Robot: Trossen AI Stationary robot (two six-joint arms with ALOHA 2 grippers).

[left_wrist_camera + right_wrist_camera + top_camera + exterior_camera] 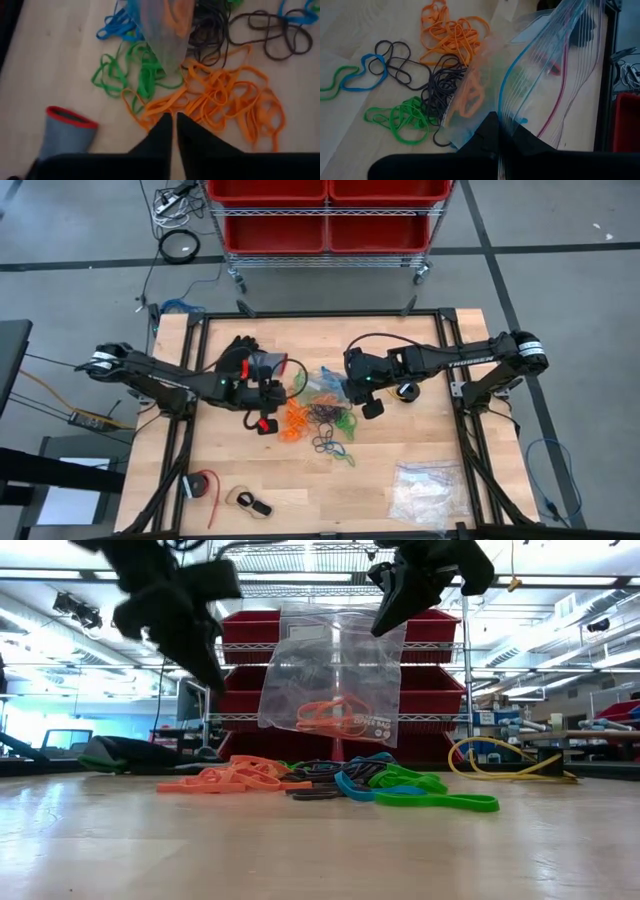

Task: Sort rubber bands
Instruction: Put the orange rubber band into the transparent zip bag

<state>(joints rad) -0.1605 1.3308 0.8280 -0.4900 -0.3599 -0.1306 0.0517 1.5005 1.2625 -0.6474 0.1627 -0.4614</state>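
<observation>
Here the right end effector (499, 131) pinches the rim of a clear bag (335, 670) holding orange rubber bands (330, 715) above the surface (420, 440). The left end effector (174, 125), fingers nearly pressed together, hovers over the loose rubber bands (322, 416).

Even, bright overhead light fills the scene; ceiling tube lamps (60, 580) glare toward ten o'clock in the low view. Shadows on the wooden table (420, 445) stay soft. Both wrist views are slightly blurred, their dark fingers (165, 135) out of focus.
</observation>
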